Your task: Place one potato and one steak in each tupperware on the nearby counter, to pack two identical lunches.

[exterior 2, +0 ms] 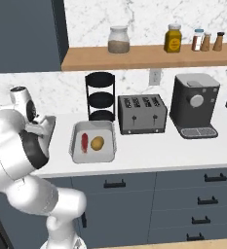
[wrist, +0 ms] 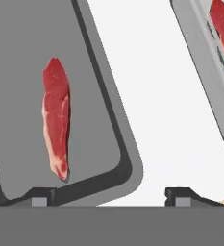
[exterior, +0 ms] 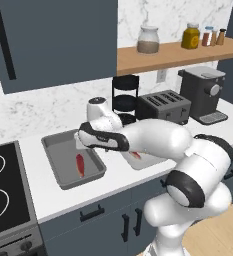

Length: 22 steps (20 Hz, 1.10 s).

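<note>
Hand (wrist: 111, 194) spread wide above steak (wrist: 56, 117) lying loose in left tupperware (wrist: 106, 120)

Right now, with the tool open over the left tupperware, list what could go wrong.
1. The left tupperware holds just a steak; this lunch has no potato yet.
2. The open tool straddles that tupperware's rim, so lowering it could strike or shift the tray.
3. The right tupperware already holds a steak and potato; adding more there would unbalance the lunches.

Matt grey tupperware (exterior: 63, 175) – smooth white counter (exterior: 53, 197), veined marble backsplash (exterior: 48, 107), wooden shelf (exterior: 173, 55).
</note>
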Available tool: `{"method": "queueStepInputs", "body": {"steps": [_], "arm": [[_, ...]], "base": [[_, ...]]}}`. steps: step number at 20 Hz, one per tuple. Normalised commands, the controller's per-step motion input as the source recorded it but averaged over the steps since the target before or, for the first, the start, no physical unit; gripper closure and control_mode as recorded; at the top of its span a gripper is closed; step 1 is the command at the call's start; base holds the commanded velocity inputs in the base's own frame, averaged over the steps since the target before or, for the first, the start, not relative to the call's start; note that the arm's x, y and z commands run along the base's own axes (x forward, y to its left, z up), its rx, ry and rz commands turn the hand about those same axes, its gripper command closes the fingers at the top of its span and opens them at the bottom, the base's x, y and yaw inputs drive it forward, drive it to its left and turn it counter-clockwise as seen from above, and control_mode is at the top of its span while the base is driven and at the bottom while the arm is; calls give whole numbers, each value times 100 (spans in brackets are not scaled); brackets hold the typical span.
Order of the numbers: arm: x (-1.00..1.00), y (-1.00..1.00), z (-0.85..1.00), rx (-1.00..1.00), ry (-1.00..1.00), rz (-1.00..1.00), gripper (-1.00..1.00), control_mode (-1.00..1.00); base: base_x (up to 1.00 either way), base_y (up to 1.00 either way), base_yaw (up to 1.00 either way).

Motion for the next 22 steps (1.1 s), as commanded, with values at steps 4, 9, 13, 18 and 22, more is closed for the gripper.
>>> {"method": "queueStepInputs", "body": {"steps": [4, 9, 13, 18, 22], "arm": [[-31, -83, 80, 0, 26, -1, -100, -100], [-87, -80, 61, 0, 21, 0, -100, -100], [-100, -70, 63, 0, 4, 0, -100, -100], [-100, -35, 20, 0, -7, 0, -100, -100], [-94, -9, 0, 0, -6, 0, -100, -100]], "base": [[0, 0, 0], [0, 0, 0], [0, 0, 0], [0, 0, 0], [0, 0, 0]]}}
